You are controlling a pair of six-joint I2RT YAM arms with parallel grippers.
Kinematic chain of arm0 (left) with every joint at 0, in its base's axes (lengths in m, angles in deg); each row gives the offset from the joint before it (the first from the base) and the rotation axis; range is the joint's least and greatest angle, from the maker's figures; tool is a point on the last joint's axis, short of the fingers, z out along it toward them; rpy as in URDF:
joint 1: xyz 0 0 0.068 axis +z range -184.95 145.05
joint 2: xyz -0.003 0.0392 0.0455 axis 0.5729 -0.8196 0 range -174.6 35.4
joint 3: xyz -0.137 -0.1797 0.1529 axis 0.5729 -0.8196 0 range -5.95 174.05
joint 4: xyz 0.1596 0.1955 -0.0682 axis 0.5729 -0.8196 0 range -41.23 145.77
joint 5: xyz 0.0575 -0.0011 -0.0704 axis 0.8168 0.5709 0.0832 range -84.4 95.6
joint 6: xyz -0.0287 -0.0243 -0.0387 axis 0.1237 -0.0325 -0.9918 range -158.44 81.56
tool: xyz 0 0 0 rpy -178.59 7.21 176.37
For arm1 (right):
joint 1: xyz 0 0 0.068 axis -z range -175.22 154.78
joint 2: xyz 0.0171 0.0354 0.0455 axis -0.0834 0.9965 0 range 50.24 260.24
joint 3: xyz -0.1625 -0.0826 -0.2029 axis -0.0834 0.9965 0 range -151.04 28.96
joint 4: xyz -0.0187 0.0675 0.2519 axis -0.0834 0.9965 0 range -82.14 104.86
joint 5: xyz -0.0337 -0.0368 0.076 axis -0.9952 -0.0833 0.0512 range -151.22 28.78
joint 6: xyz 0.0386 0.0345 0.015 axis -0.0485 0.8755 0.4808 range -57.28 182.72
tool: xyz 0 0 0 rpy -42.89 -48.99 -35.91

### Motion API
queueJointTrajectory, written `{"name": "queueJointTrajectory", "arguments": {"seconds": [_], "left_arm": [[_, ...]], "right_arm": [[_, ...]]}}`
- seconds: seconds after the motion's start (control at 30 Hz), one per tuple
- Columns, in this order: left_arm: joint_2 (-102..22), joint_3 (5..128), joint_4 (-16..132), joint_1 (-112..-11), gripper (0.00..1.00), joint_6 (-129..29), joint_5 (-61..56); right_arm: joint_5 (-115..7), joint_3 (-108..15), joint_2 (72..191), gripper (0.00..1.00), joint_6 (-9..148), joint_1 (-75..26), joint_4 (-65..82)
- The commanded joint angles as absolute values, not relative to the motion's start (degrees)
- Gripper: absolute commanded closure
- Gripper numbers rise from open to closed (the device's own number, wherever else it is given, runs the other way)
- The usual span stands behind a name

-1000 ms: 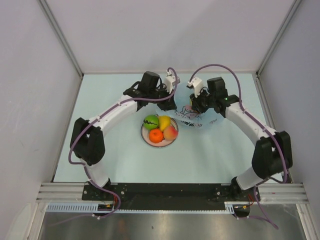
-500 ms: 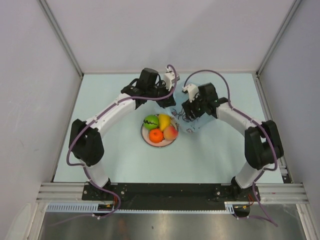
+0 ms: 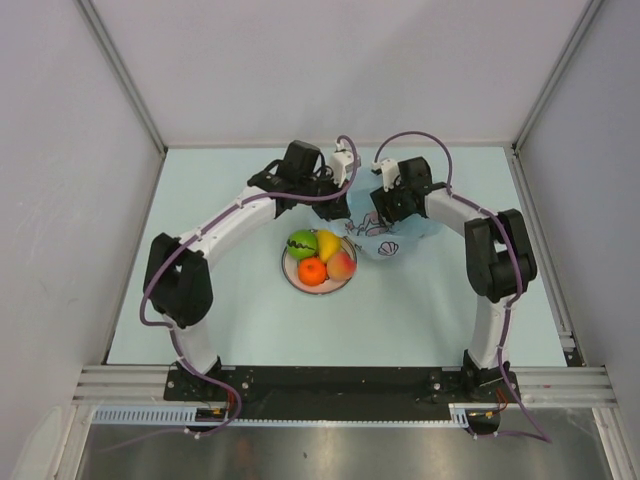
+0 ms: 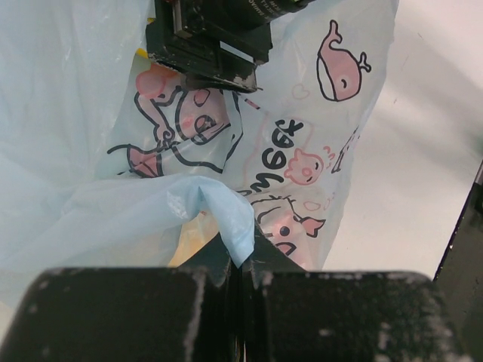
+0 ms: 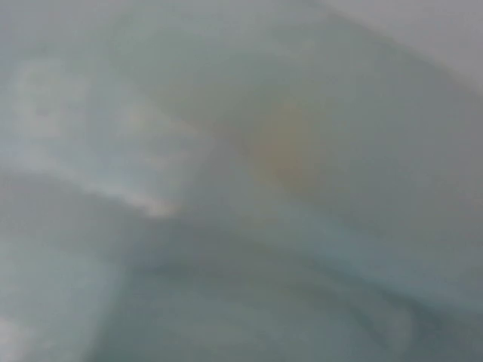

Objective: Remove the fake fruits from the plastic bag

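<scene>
The plastic bag (image 3: 392,240) lies bunched just right of a white plate (image 3: 292,276). On the plate sit the green fruit (image 3: 302,244), the yellow fruit, the orange (image 3: 312,271) and the peach-coloured one (image 3: 342,265). The dark red apple is hidden. My left gripper (image 3: 347,200) is shut on a fold of the bag (image 4: 230,222) at the bag's left edge. My right gripper (image 3: 383,212) reaches into the bag from the right side; its black body (image 4: 211,38) shows against the film. The right wrist view shows only blurred bag film (image 5: 226,264) and a faint orange-yellow blur (image 5: 279,151).
Grey walls enclose the pale-blue table (image 3: 220,320) on the left, right and far sides. Both arms curve inward and meet above the bag. A black mounting rail (image 3: 320,382) runs along the near edge.
My right arm has swung left and away from me, and its gripper has gone into the bag. The bag has bunched up smaller. The left gripper has hardly moved.
</scene>
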State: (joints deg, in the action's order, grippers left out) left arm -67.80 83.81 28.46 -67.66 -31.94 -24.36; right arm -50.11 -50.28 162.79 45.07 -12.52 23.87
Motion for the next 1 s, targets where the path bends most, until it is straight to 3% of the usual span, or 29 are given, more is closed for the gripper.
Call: {"name": "queueJointTrajectory", "arguments": {"seconds": [0.0,0.1,0.2,0.23,0.33,0.67,0.97], "left_arm": [[-67.52,85.73,28.62,-67.91,1.00,-31.15,-23.76],[-67.17,85.02,29.05,-68.09,1.00,-30.97,-23.84],[-67.34,85.02,29.49,-68.26,1.00,-31.58,-23.76],[-67.34,85.11,29.58,-68.35,1.00,-31.76,-23.76],[-67.69,85.37,30.11,-68.35,1.00,-31.94,-23.58],[-70.50,89.23,31.61,-68.35,1.00,-34.75,-22.88],[-73.84,94.77,32.04,-68.26,1.00,-35.80,-22.35]], "right_arm": [[-53.83,-53.65,165.29,0.35,43.92,-12.71,22.45],[-53.06,-53.74,166.87,0.34,42.08,-12.62,22.88],[-50.16,-55.14,167.22,0.52,39.00,-12.88,25.34],[-49.54,-55.93,166.88,0.62,38.56,-13.14,26.39],[-47.78,-56.29,162.40,0.74,38.99,-13.41,28.25],[-29.34,-52.86,142.71,0.74,40.57,-11.83,37.21],[-28.88,-50.84,134.97,0.74,44.43,-10.43,38.98]]}}
